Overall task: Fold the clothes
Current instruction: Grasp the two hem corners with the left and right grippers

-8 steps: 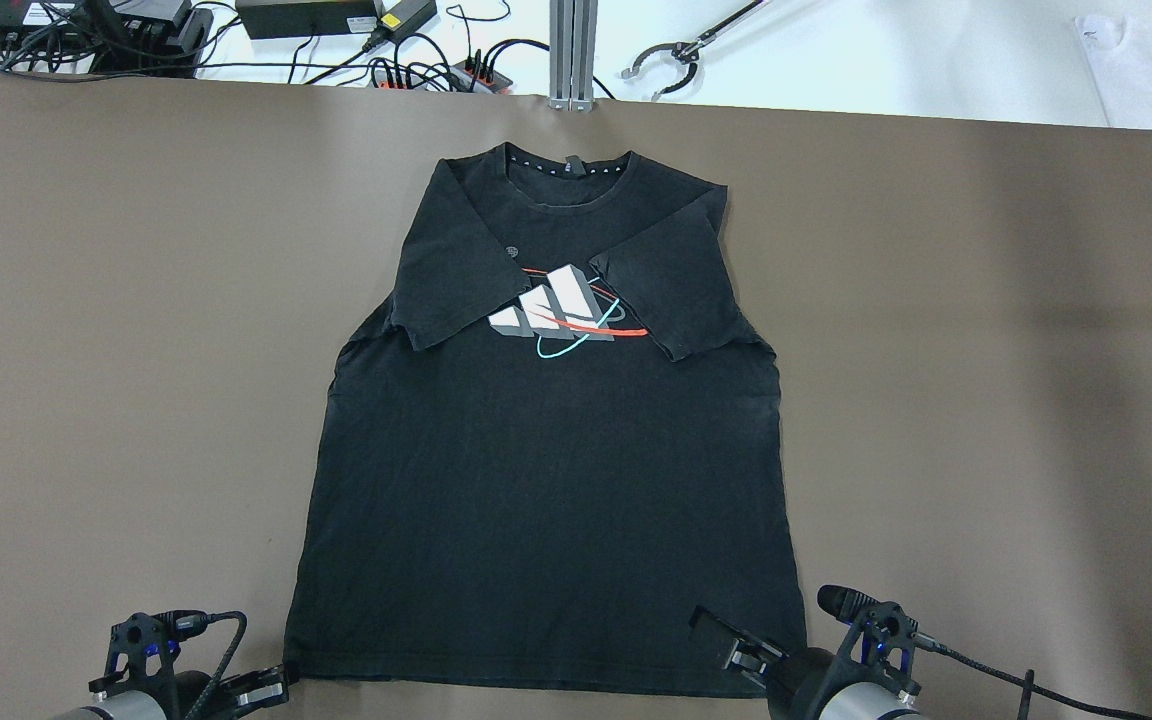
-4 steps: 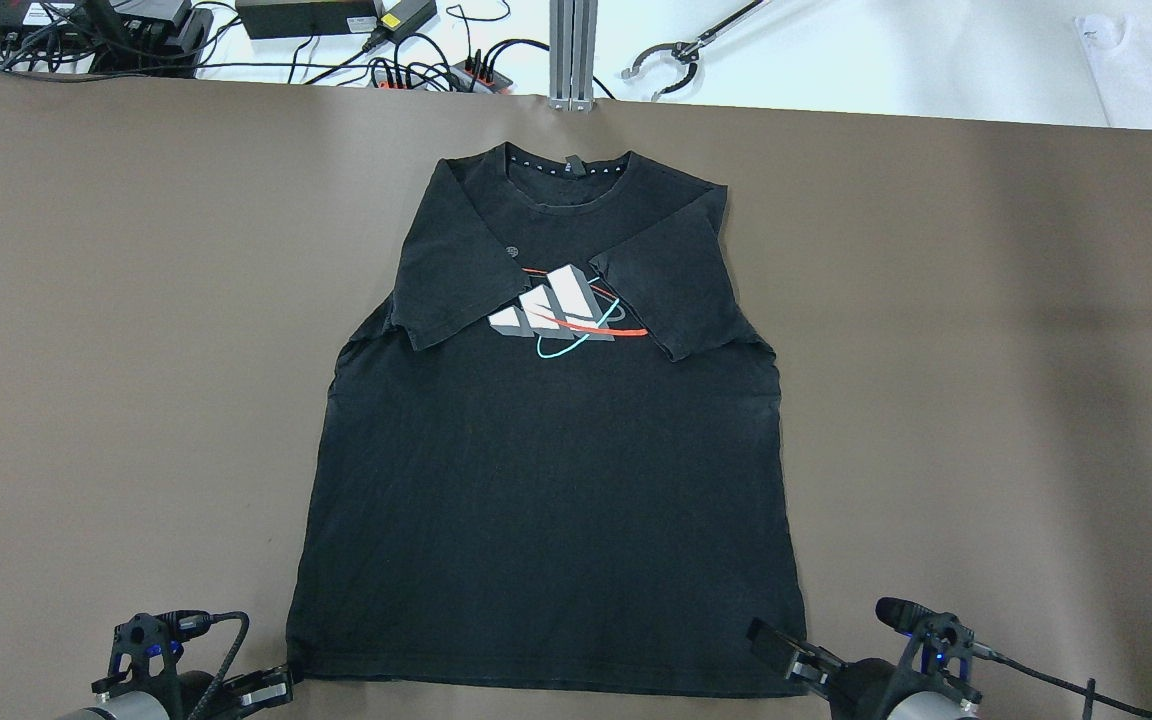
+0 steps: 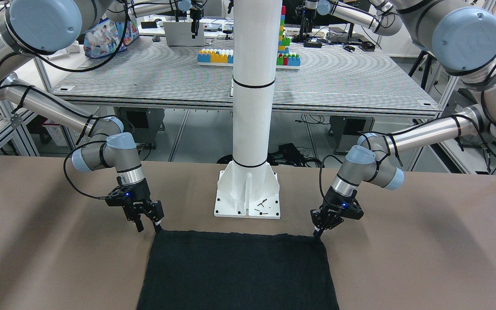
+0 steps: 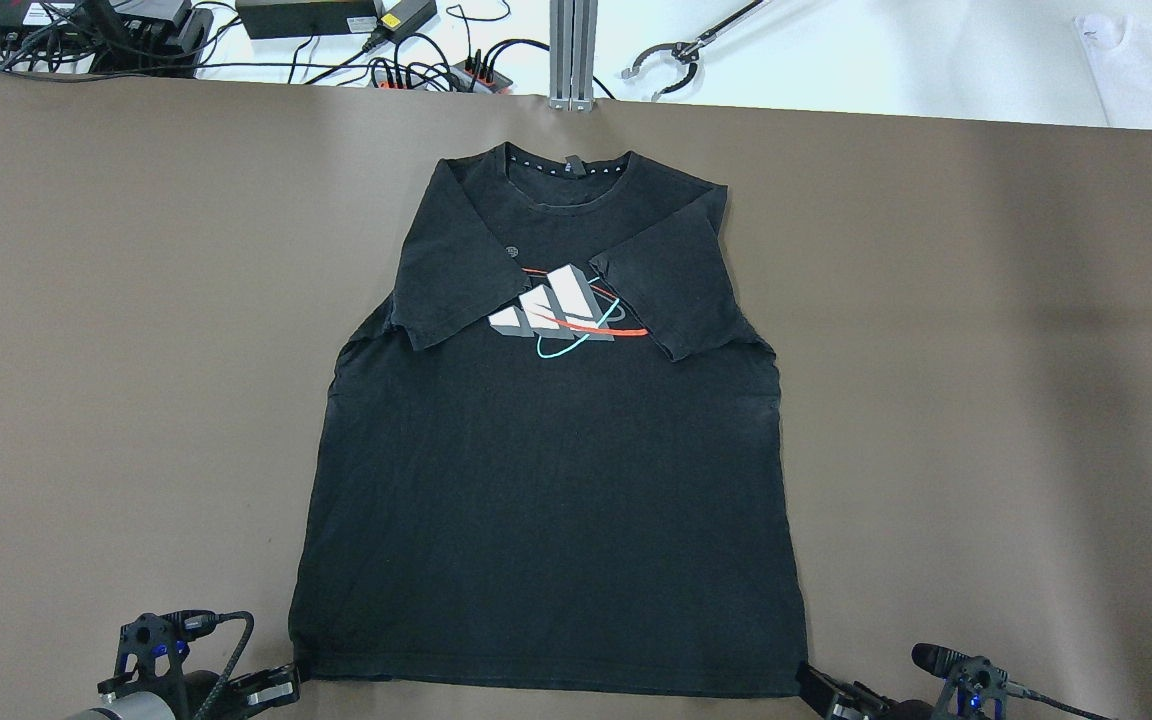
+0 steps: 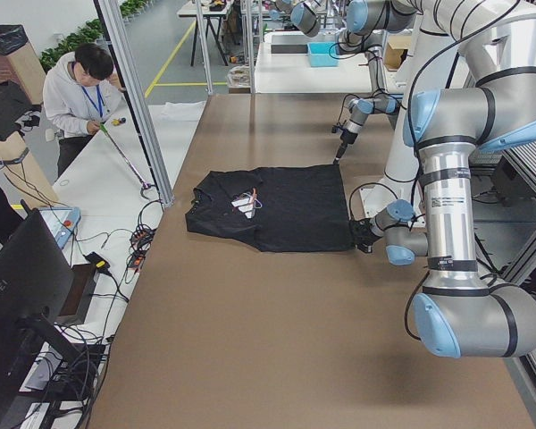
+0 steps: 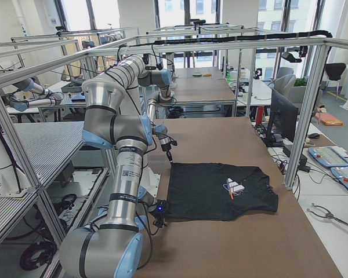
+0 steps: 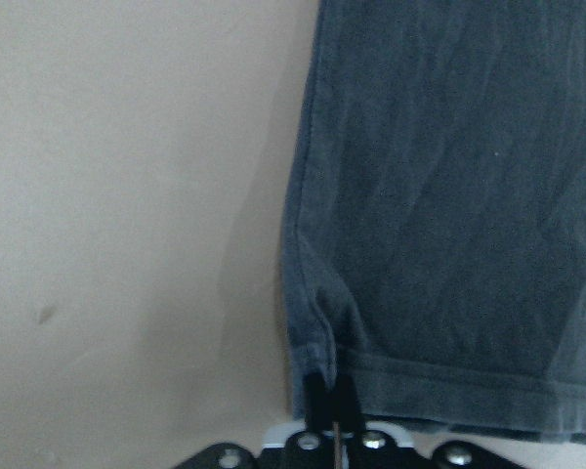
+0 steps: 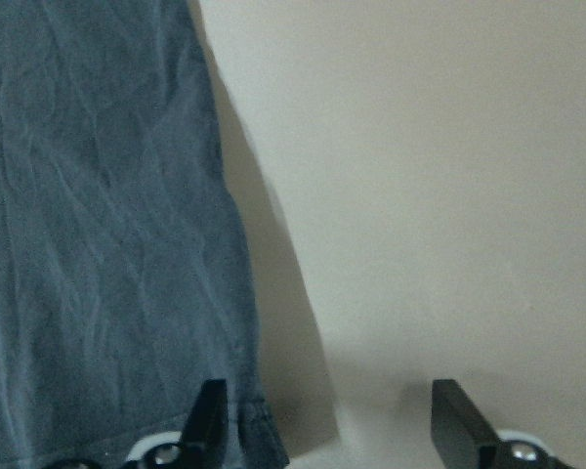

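Left gripper (image 3: 318, 232) of mine, seen from the front, is clenched on the near left hem corner of the black T-shirt (image 3: 235, 271); my right gripper (image 3: 149, 226) is spread just beside the other corner. Overhead, the shirt lies flat on the table (image 4: 986, 400), sleeves folded over its logo (image 4: 561, 310), collar far. Left wrist: fabric puckers between pinched fingers (image 7: 317, 391). Right wrist: fingers apart.

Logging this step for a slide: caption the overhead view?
Sleeves-folded black T-shirt flat on brown table; left gripper shut on one hem corner, right gripper open at the other.
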